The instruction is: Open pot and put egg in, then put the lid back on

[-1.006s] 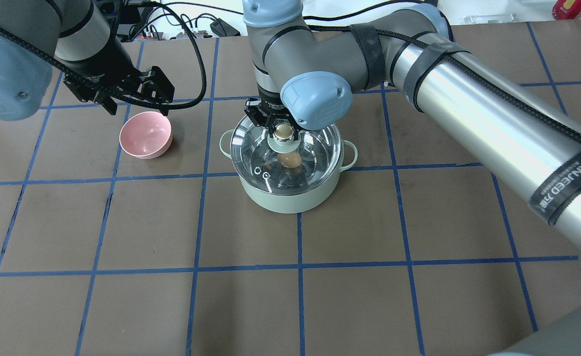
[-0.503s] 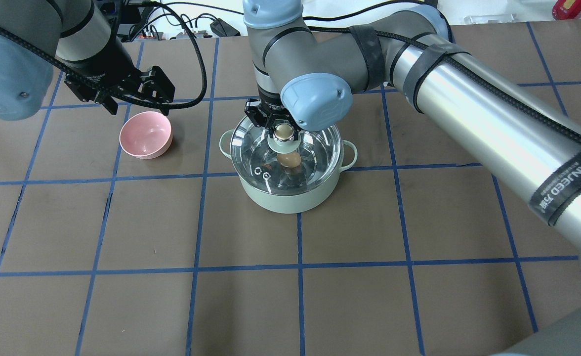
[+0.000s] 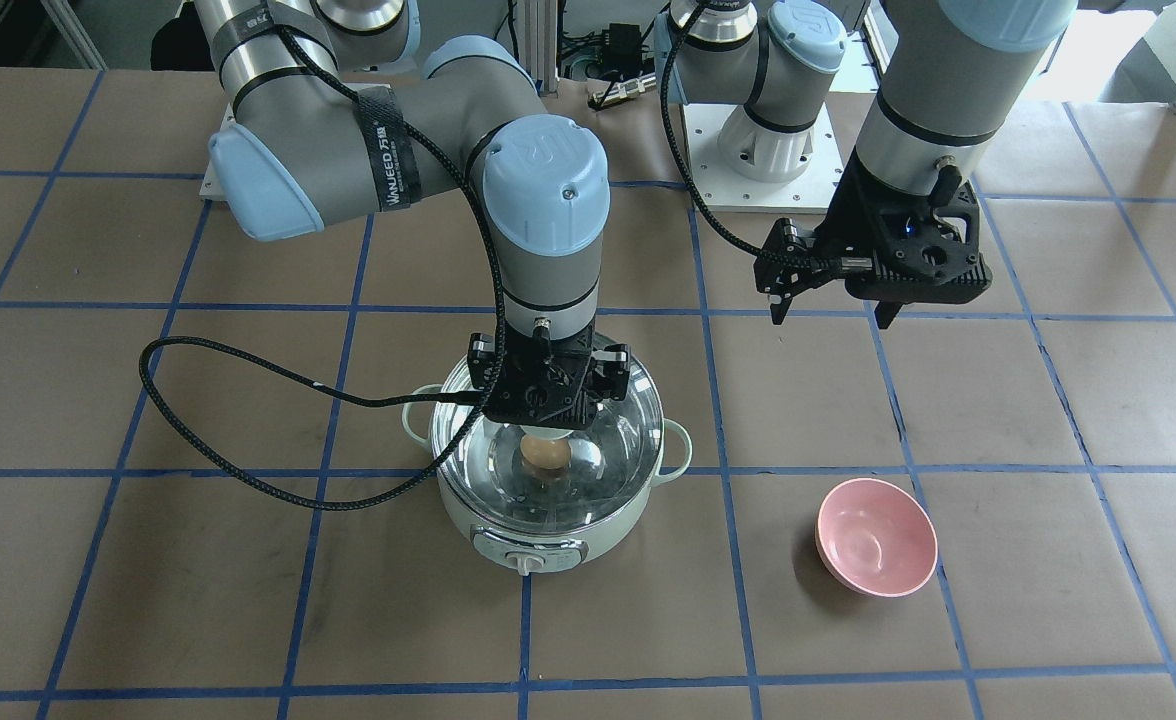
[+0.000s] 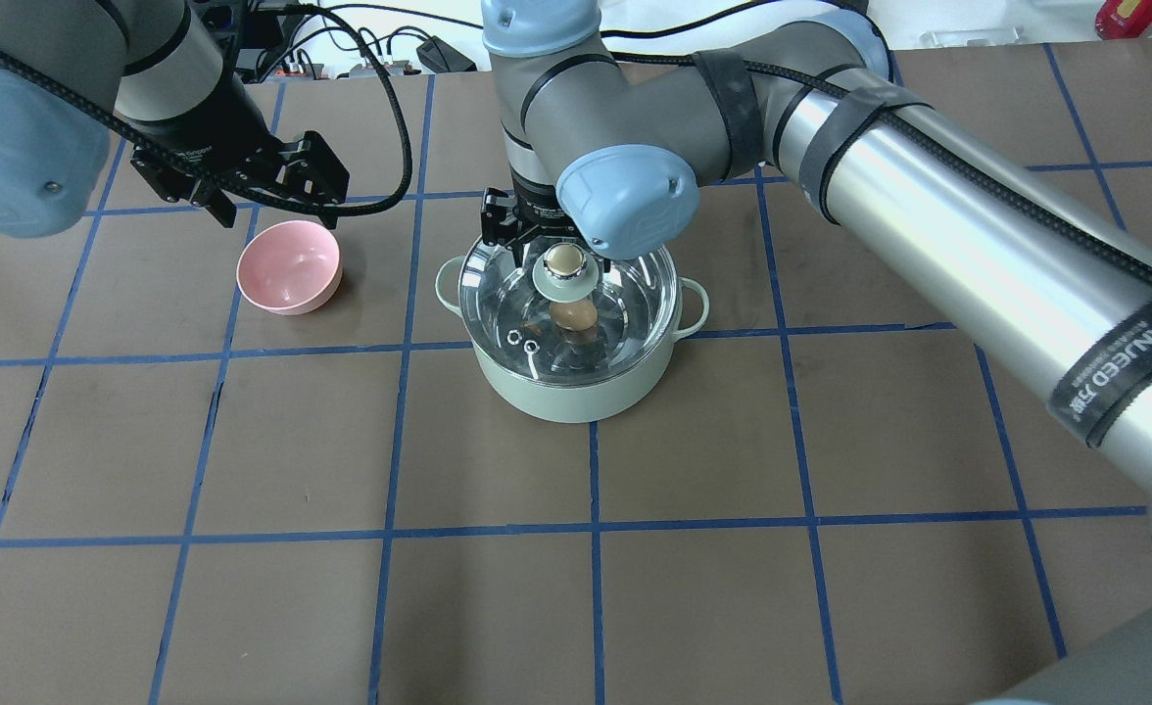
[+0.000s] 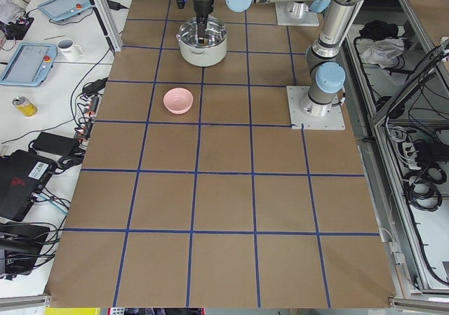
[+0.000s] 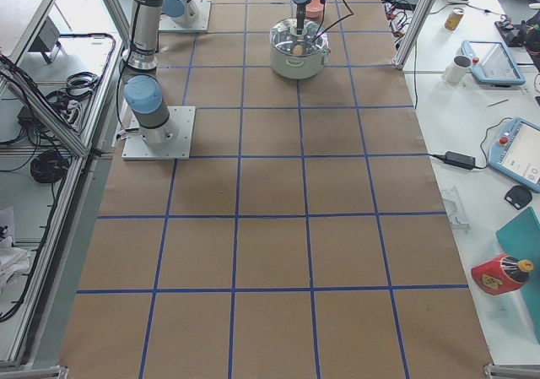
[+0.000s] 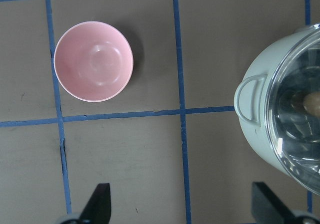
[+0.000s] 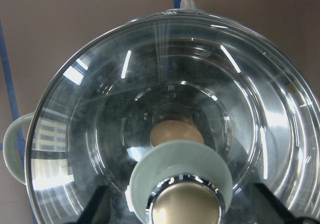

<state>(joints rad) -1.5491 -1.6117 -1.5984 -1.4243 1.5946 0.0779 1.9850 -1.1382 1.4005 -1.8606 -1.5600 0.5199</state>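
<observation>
Lid (image 4: pixel 620 299) rests seated on the pot (image 4: pixel 566 397) at the tabletop's (image 4: pixel 733 441) far middle, egg (image 4: pixel 573 313) inside beneath the glass, so the right pincer (image 8: pixel 183 205), spread wide to either side of the knob (image 4: pixel 563 258) and gripping nothing, should rise straight up without nudging it, while the left pincer (image 7: pixel 182 199) hangs open, empty.

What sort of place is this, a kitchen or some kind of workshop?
Most likely a robotics lab, not a kitchen: a left arm and right arm bolted to a table gridded with blue tape, control tablets and cables on the side bench, and one pot as a prop.
</observation>
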